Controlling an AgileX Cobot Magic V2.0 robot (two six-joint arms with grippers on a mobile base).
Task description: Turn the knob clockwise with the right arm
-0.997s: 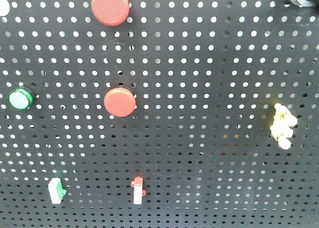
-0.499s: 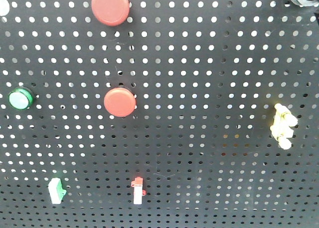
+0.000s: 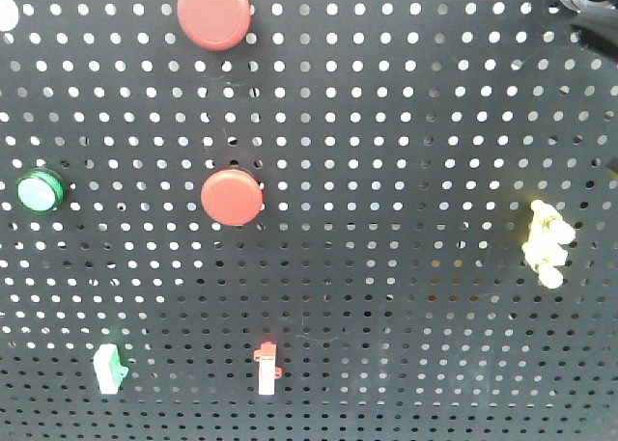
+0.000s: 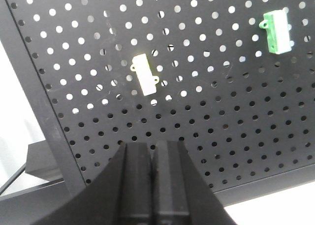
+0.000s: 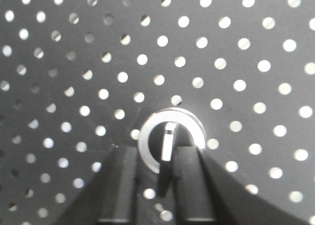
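Black pegboard (image 3: 386, 123) fills every view. On the left, my left pincer (image 4: 153, 146) is clenched on nothing, below a white switch (image 4: 146, 75). On the right, the knob (image 5: 167, 141) sits in its silver ring. My right pincer (image 5: 158, 183) is released, fingers (image 5: 120, 185) straddling the knob's blade, with a gap on the left side.

Knob (image 5: 167, 141) sits on pegboard (image 5: 236, 48), between the right fingers (image 5: 123, 185).
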